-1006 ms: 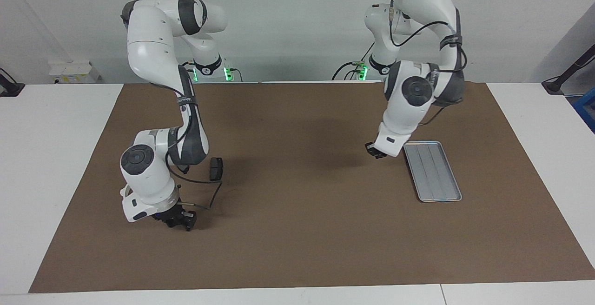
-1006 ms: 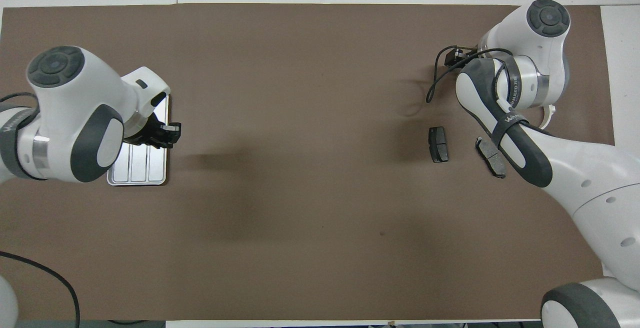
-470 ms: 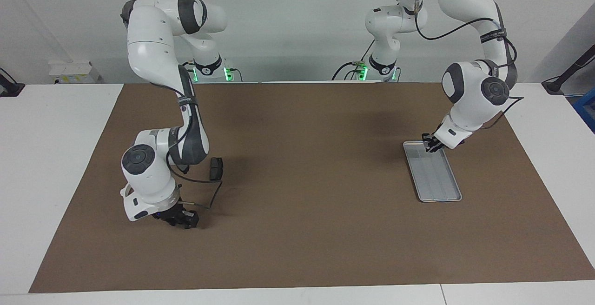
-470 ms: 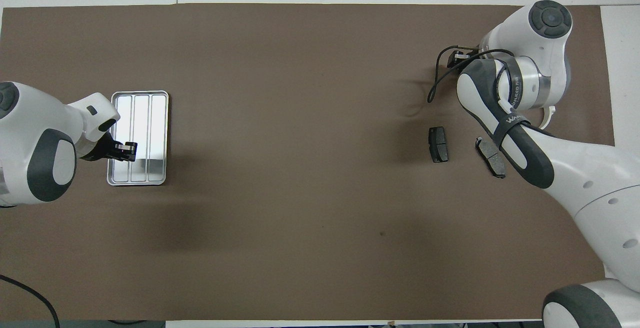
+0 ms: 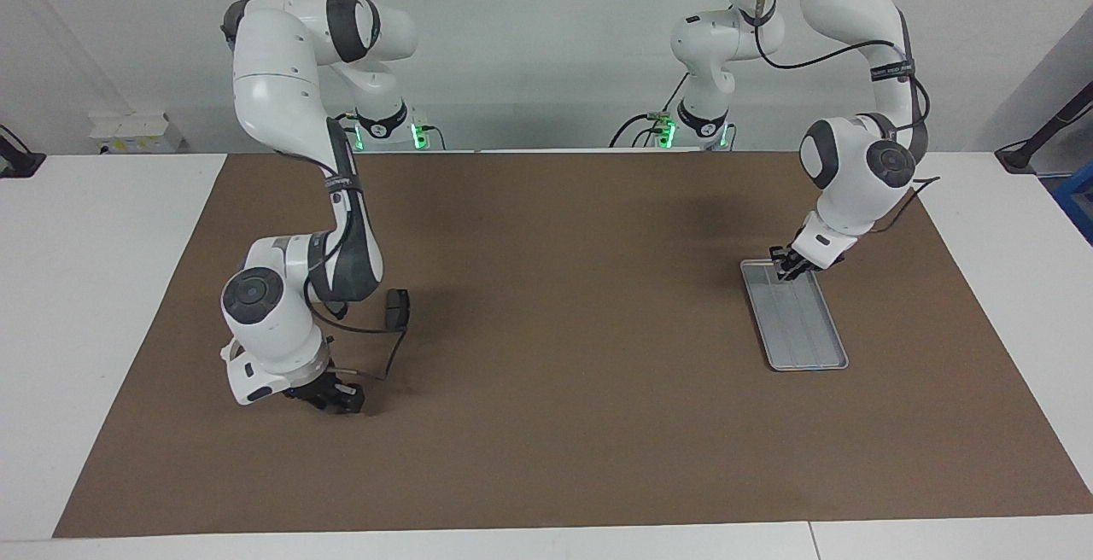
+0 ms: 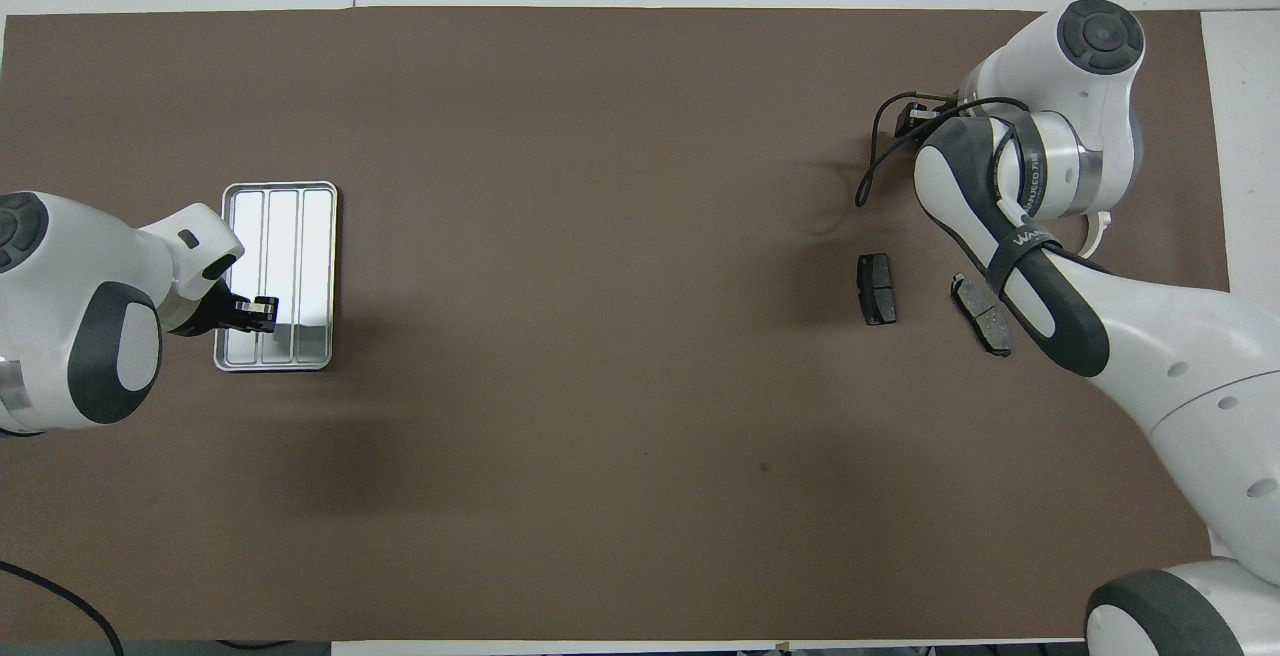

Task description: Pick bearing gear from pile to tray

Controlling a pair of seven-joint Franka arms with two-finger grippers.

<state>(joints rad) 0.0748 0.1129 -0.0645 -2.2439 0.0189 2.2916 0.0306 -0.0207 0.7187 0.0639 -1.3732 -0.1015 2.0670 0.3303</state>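
The silver tray (image 5: 803,329) (image 6: 300,236) lies toward the left arm's end of the mat. My left gripper (image 5: 784,263) (image 6: 262,311) hangs shut just over the tray's end nearer the robots; I see nothing in it. The pile lies at the right arm's end: two dark grey pads (image 6: 877,288) (image 6: 982,314) and a white arc (image 6: 1100,231), mostly covered by the right arm. One pad (image 5: 397,308) shows in the facing view. My right gripper (image 5: 341,398) (image 6: 915,118) is down at the mat beside the pile. The bearing gear is hidden.
A black cable (image 6: 868,171) loops from the right wrist over the mat beside the pads. A tiny dark speck (image 6: 765,467) lies on the brown mat (image 5: 555,329) nearer the robots. White table shows around the mat's edges.
The left arm swung from beside the tray to over the tray's end nearer the robots and came lower. The right gripper dipped slightly toward the mat.
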